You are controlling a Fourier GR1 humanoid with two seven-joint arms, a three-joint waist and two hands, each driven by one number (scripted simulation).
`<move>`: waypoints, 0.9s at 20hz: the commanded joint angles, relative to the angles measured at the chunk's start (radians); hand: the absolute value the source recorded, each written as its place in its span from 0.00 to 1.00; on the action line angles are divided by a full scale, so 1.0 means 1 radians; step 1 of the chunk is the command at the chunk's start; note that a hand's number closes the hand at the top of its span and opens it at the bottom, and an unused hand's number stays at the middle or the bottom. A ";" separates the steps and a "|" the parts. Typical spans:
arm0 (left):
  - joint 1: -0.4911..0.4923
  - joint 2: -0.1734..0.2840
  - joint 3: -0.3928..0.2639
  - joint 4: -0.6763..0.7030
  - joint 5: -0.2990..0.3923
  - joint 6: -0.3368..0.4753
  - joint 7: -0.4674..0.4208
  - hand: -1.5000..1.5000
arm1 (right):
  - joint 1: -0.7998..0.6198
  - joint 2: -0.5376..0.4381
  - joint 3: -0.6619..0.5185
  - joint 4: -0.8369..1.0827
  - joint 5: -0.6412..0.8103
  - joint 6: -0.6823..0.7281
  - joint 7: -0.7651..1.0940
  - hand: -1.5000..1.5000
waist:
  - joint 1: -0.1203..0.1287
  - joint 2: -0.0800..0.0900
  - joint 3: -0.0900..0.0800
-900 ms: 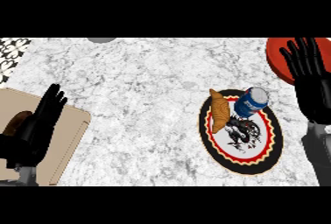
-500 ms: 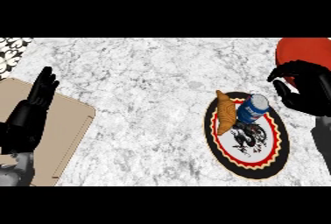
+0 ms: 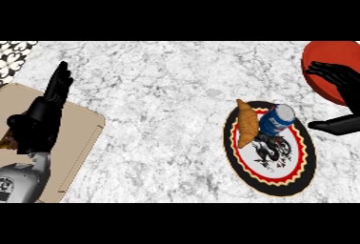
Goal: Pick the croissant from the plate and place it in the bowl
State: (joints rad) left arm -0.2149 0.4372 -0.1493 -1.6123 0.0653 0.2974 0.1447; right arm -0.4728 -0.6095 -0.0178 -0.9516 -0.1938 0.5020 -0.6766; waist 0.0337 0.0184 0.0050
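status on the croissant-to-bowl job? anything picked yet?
Nothing done yet: the croissant lies on the plate beside a blue can. In hand: nothing; the right hand is open, to the plate's right, over the red bowl. The left hand rests open at the view's left. Left: grasp, lift, place in bowl.

One head view looks steeply down onto the marble counter (image 3: 162,95) from above.

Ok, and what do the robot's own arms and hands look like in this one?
Both hands are matte black, with slender fingers and a thumb: the left hand and the right hand. Only the left forearm shows, a glossy grey casing with small dark marks. No cables are visible.
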 commanded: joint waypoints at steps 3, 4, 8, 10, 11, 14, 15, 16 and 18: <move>-0.018 -0.022 -0.006 0.017 -0.024 0.014 0.017 0.50 | -0.111 -0.106 0.119 0.031 0.208 0.047 -0.087 0.00 | 0.005 -0.009 -0.004; -0.025 -0.032 -0.017 0.035 -0.031 0.009 0.016 0.50 | -0.098 -0.142 0.124 0.015 0.221 0.063 -0.100 0.00 | -0.013 -0.011 -0.004; -0.040 -0.044 -0.003 0.059 -0.042 0.022 0.009 0.50 | -0.201 -0.163 0.222 -0.023 0.343 0.013 0.025 0.00 | -0.010 -0.013 -0.005; -0.070 -0.037 -0.004 0.036 -0.054 0.021 0.058 0.50 | -0.208 -0.142 0.271 -0.024 0.398 0.009 0.033 0.00 | -0.013 -0.014 -0.005; -0.011 -0.053 -0.011 0.055 -0.053 0.017 -0.013 0.50 | -0.218 -0.130 0.301 -0.033 0.431 -0.002 0.050 0.00 | -0.010 -0.014 -0.006; -0.016 -0.027 0.027 0.071 -0.034 -0.020 -0.024 0.50 | -0.210 -0.073 0.369 -0.046 0.507 -0.026 0.063 0.00 | -0.015 -0.016 -0.005; -0.060 -0.059 -0.006 0.073 -0.082 0.019 0.025 0.50 | -0.277 -0.099 0.352 -0.053 0.490 0.052 0.098 0.00 | -0.021 -0.017 -0.005; -0.018 -0.074 -0.001 0.069 -0.063 0.011 -0.013 0.50 | -0.284 -0.045 0.376 -0.044 0.510 0.036 0.124 0.00 | -0.016 -0.016 -0.005; -0.038 -0.050 -0.010 -0.033 -0.085 0.020 0.102 0.50 | -0.295 -0.004 0.396 -0.101 0.513 0.059 0.216 0.00 | -0.019 -0.022 -0.005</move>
State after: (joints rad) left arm -0.2501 0.3867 -0.1476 -1.5737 0.0059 0.3054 0.1753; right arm -0.7267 -0.6764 0.3281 -1.0122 0.2758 0.5186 -0.5473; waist 0.0164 0.0015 -0.0002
